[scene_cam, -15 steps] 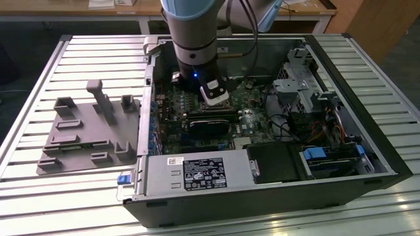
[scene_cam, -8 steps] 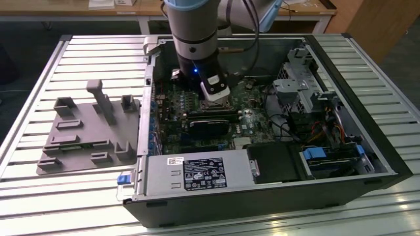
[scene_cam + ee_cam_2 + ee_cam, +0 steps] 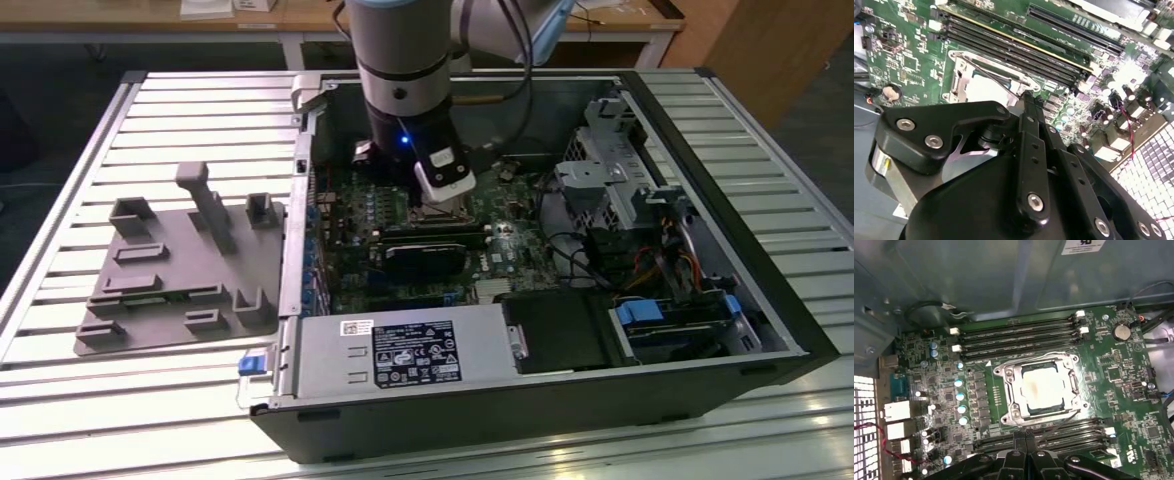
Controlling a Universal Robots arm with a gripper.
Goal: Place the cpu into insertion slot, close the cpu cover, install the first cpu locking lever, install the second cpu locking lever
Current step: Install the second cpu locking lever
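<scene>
cpu (image 3: 1043,389) sits flat in the insertion slot (image 3: 1070,371), pale silver face up with a faint brownish smudge at centre. cpu cover (image 3: 1009,390) is down around it, silvery frame with the chip showing through the cut-out, screws at the corners. A thin wire locking lever (image 3: 1054,423) runs diagonally from the socket's edge toward the gripper, and a thin wire (image 3: 1029,354) also runs along the cover's opposite edge; can't tell if either is latched. In the second wrist view the same socket (image 3: 961,75) shows part-hidden behind the gripper body, with a thin lever (image 3: 988,76) crossing it.

Gripper (image 3: 1026,436) hangs just above the board beside the socket, black fingers pressed together, nothing between them, tips right next to the wire lever; contact not clear. In the second wrist view the fingertips (image 3: 1029,96) end at the socket's edge. In the exterior view the gripper (image 3: 438,205) is down inside the open computer case (image 3: 787,330), over the green motherboard (image 3: 347,215), near the middle of the board.

Long black memory slots (image 3: 1019,335) flank the socket on both sides. Round coin battery (image 3: 1122,331) lies off one corner. Case rests on a slatted metal table (image 3: 80,380); a grey fixture tray (image 3: 174,270) sits on the exterior view's left of the case.
</scene>
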